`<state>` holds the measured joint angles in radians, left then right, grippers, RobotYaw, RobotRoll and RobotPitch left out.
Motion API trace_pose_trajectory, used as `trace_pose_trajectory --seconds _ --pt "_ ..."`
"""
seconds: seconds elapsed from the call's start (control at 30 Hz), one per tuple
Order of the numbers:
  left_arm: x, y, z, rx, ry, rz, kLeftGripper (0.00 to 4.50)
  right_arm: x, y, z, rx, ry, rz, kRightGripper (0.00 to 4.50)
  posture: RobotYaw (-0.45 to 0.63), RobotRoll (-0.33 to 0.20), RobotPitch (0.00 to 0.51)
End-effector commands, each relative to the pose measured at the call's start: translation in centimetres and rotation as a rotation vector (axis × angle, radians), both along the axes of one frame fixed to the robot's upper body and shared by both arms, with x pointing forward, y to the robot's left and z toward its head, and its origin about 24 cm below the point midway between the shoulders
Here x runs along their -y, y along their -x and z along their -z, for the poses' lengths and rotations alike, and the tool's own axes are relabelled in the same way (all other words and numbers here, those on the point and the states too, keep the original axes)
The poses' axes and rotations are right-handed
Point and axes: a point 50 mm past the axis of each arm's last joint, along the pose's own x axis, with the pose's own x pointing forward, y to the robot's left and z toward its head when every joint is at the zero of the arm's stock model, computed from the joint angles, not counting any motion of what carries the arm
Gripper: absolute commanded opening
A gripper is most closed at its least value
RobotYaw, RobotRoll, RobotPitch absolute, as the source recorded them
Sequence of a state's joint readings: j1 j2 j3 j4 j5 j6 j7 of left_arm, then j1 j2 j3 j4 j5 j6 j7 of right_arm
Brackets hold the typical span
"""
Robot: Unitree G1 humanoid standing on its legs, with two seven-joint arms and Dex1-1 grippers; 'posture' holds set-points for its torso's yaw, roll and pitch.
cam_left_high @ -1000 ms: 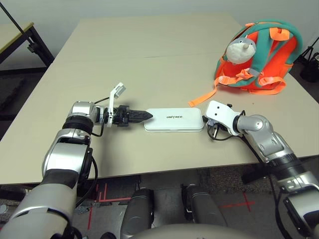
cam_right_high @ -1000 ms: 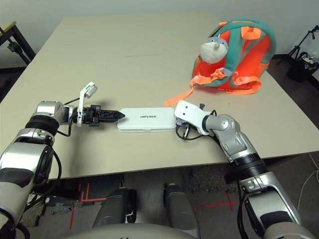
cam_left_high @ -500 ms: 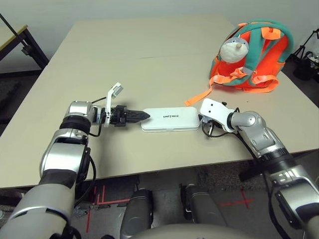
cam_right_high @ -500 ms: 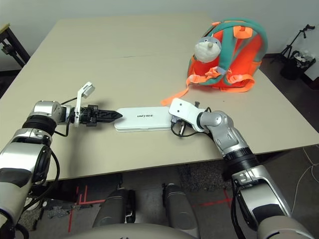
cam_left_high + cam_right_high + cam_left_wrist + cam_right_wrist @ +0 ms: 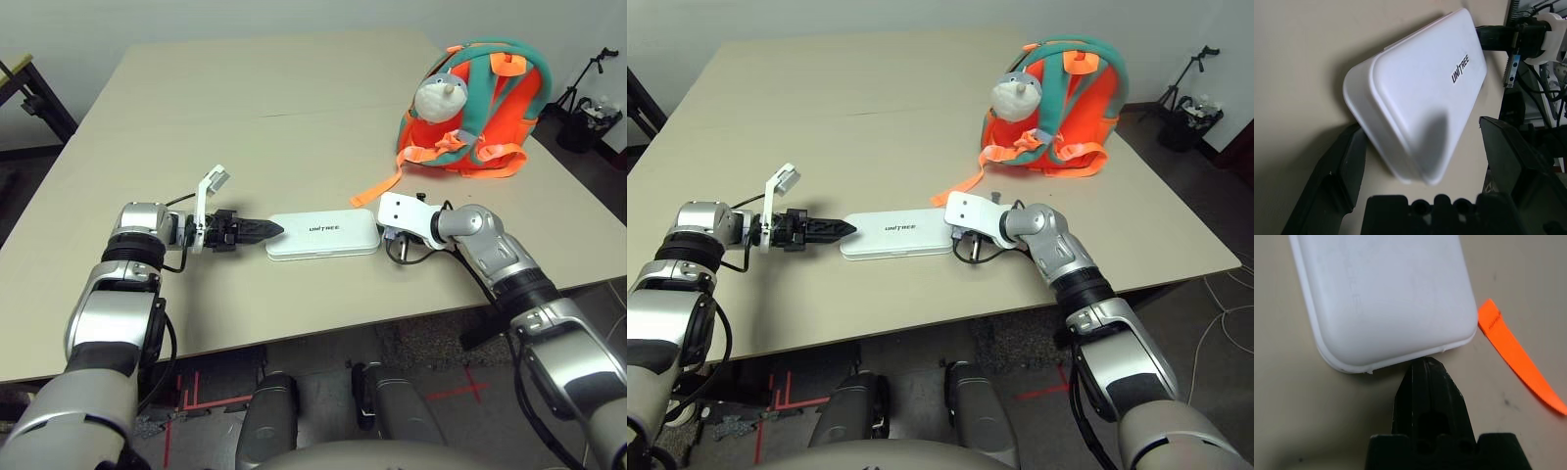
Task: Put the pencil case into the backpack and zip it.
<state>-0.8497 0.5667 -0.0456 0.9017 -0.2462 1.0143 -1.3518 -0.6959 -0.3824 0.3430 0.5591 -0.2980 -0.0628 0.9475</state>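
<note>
While lying flat, the white pencil case [image 5: 322, 234] shows black lettering.

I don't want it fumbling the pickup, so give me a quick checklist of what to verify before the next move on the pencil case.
1. Pencil case lies flat on the table between both grippers: ok.
2. Left gripper open, case end between its fingers: ok.
3. Right gripper has a hold: not ok; shut, tip only meeting the case's other end.
4. Backpack unzipped: cannot tell; its strap side faces the camera.
5. Path free of the loose orange strap: not ok; it lies beside the case's right end.
</note>
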Motion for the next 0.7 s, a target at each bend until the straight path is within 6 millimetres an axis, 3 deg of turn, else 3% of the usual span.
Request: trace_pose_trajectory --seconds 0.03,0.3,0.4,0.5,0.63,0.7 --pt "0.8 0.5 0.8 -0.036 0.026 0.017 4.5 -2.8 1.1 1.6 -0.068 0.018 -0.14 0.02 0.16 0.0 0.097" --pt "0.5 0.8 0.8 -0.033 0.032 0.003 4.5 -3.1 1.1 1.6 -0.068 0.015 -0.161 0.02 0.17 0.0 0.101" --pt "0.5 0.9 0.8 -0.024 0.032 -0.007 3.84 -2.3 1.0 1.7 -0.064 0.017 -0.137 0.0 0.17 0.0 0.102" --pt "0.4 0.8 0.7 -0.01 0.036 -0.016 2.75 -1.0 1.1 1.6 -0.066 0.009 -0.1 0.0 0.17 0.0 0.103" --pt "0.0 0.8 0.1 0.022 0.05 -0.041 1.6 0.8 1.0 1.0 -0.067 -0.05 -0.016 0.95 0.18 0.0 0.11" --pt "-0.4 0.7 -0.4 0.052 0.057 -0.055 1.38 2.4 0.7 0.1 -0.061 -0.101 0.065 1.66 0.17 0.0 0.114"
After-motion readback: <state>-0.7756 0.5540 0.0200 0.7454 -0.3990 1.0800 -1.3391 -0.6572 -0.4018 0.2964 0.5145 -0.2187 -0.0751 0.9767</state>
